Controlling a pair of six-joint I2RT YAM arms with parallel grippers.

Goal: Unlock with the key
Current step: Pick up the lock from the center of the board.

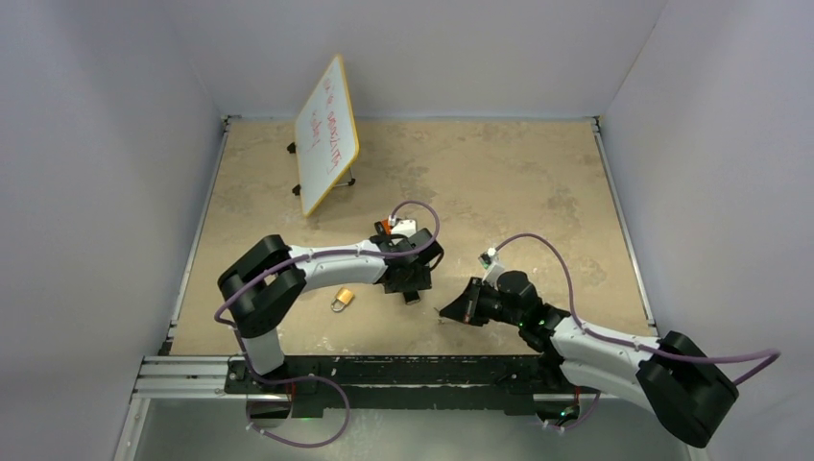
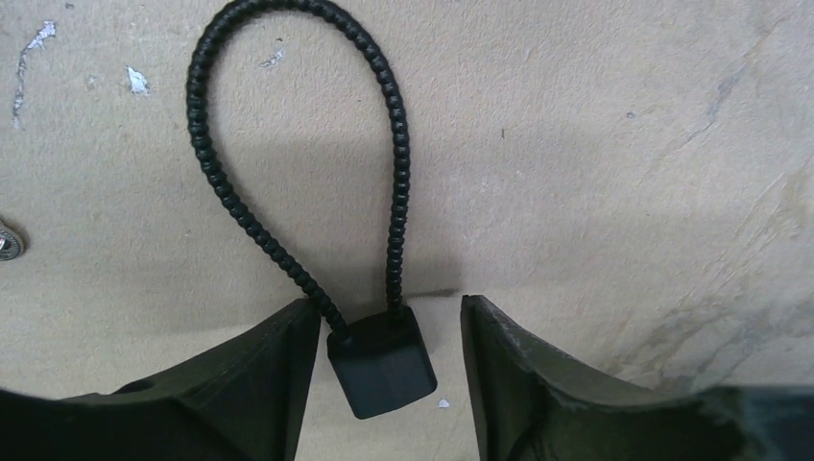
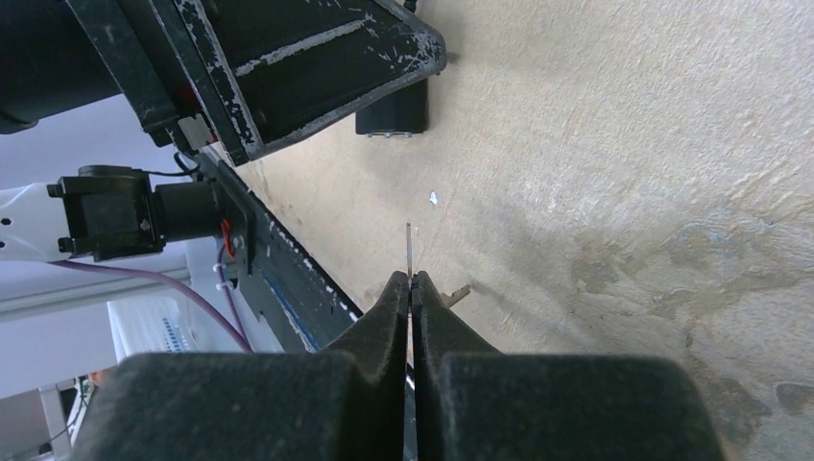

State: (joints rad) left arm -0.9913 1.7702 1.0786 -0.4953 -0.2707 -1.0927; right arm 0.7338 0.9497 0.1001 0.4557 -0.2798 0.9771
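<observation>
A small brass padlock [image 1: 342, 300] lies at 9 o'clock of the left end effector [image 2: 388, 322]. It is a second lock, and steering the key to it would probably waste the approach.

The left end effector is released. Its fingers stand on either side of the black lock body [image 2: 382, 368] without pinching it, and the body sits skewed between them. If they close on it like that, I judge it could twist or squirt out toward 6 o'clock. The cable [image 2: 206, 154] might then drag it round and turn the keyway away.

The right end effector [image 3: 411, 283] is clenched on the key [image 3: 410, 252], which shows edge-on with only a thin sliver poking out toward 12 o'clock. The lock body lies beyond it in that direction. With so little blade held, the key could pivot or slip when it meets the keyway, and any misalignment would jam it. The keyway itself is not visible.

The padlock is shiny yellow metal with a pale shackle. The lock body is a matte, smooth-cornered block. The cable is a ribbed black loop, rounded at 12 o'clock. The fingers are dark, scuffed and wedge-shaped. The worktop [image 1: 499, 182] is a beige, mottled, slightly rough board.
</observation>
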